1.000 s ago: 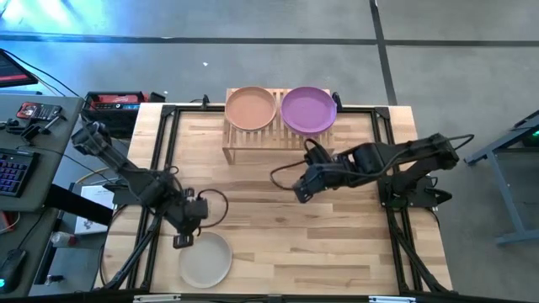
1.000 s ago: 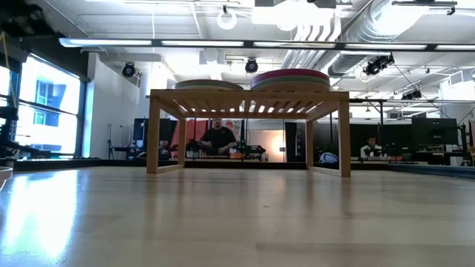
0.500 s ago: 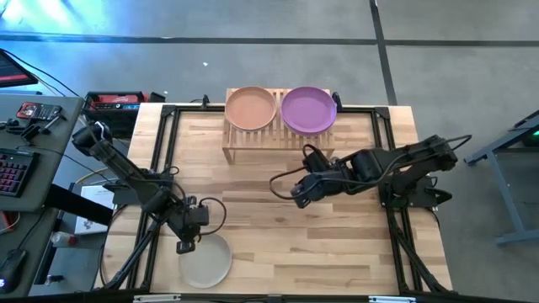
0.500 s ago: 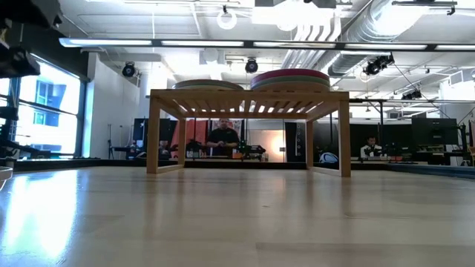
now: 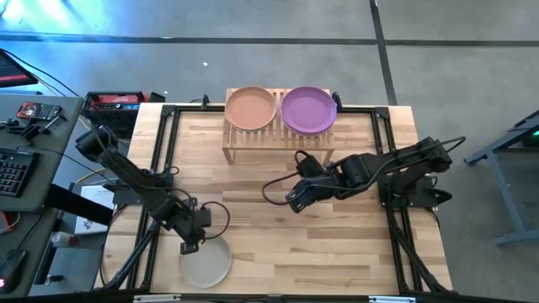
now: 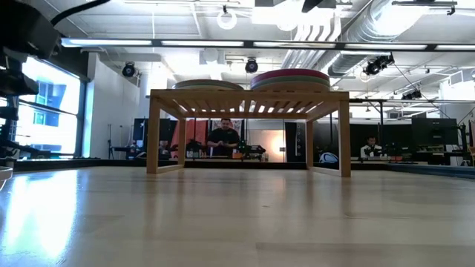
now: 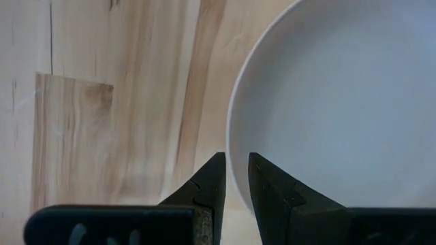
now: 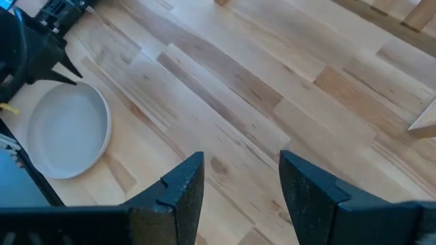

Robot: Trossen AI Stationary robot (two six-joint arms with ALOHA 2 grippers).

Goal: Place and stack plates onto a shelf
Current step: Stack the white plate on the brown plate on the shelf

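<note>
Looking down, high view: left gripper point(image 5: 191, 247) is hovering at the far rim of the grey plate point(image 5: 205, 262), which is lying on the table point(image 5: 278, 244) near its front-left corner. Right gripper point(image 5: 290, 202) is hanging over mid-table, holding nothing. Shelf point(image 5: 280, 139) is standing at the back edge, carrying an orange plate point(image 5: 250, 108) on its left half and a purple plate point(image 5: 308, 109) on its right.

Low view: shelf point(image 6: 249, 95) is showing two stacks on top; the right one looks taller, with several coloured rims. Part of the left gripper is showing at the upper left. A person point(image 6: 225, 138) is standing in the room behind.

Left wrist view: fingers point(image 7: 208, 187) are standing slightly apart with a narrow gap, gripping nothing; the plate's rim point(image 7: 237, 136) is lying just beyond the tips, lined up with the gap.

Right wrist view: fingers point(image 8: 184, 184) are partly open, empty, over bare wood; grey plate point(image 8: 67, 133) far off.

Judgement: to pinch well, one finger should be going inside the rim and one outside, sinking low before closing, so the shallow edge does not slip.
</note>
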